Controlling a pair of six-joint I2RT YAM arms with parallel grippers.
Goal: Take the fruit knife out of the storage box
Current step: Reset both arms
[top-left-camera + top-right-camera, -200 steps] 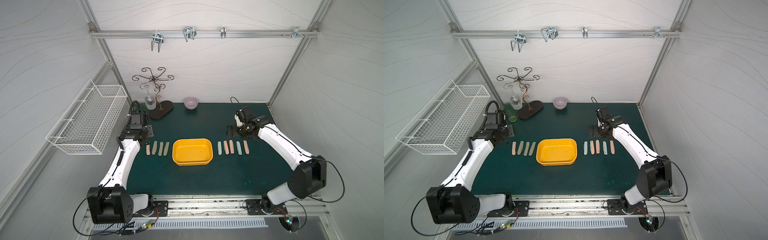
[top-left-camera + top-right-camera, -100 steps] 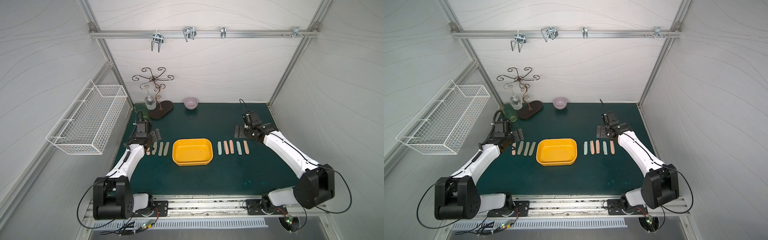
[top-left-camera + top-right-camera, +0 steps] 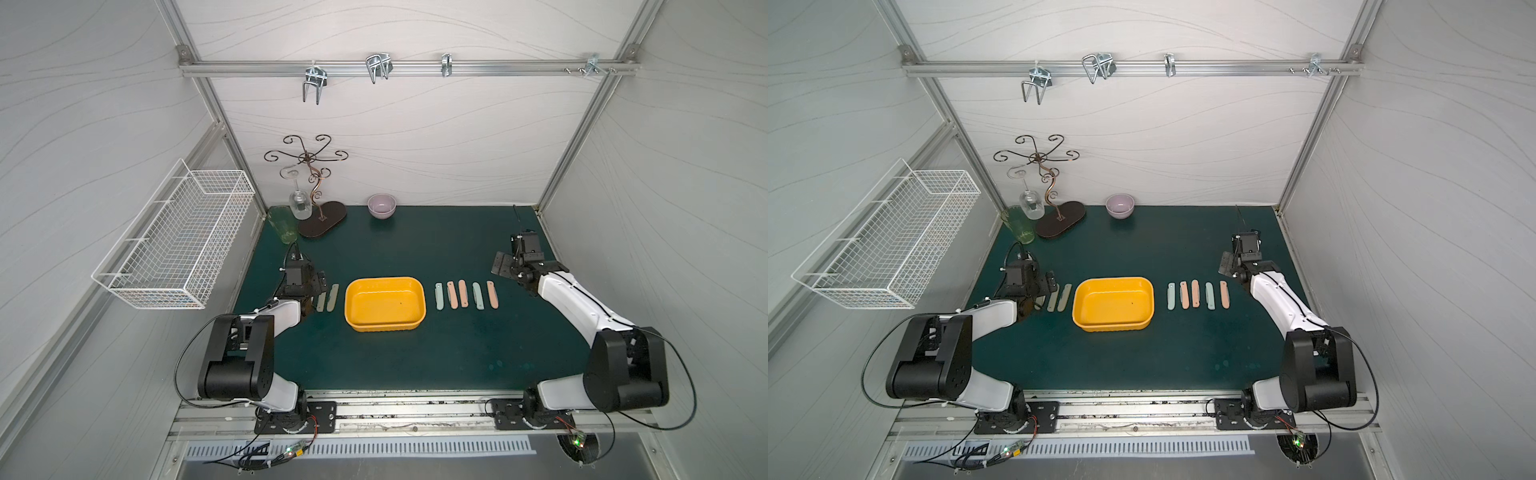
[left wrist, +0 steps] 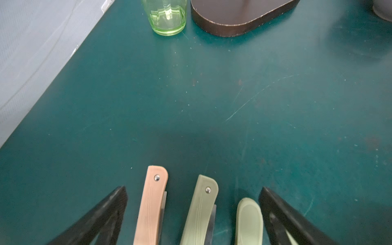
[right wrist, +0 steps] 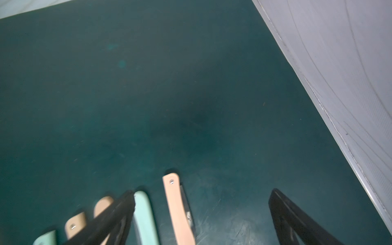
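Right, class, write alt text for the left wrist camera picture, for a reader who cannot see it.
Between the black fingers of the open left gripper, a peach knife, an olive knife and a pale green knife lie side by side on the green mat. Beyond them stand a green glass and a dark stand base.

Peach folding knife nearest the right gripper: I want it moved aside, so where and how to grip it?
Probably mid-handle of the peach folding knife, from straight above, jaws across its narrow width: it lies flat, long and slim, with bare mat outside and a gap to the teal knife.
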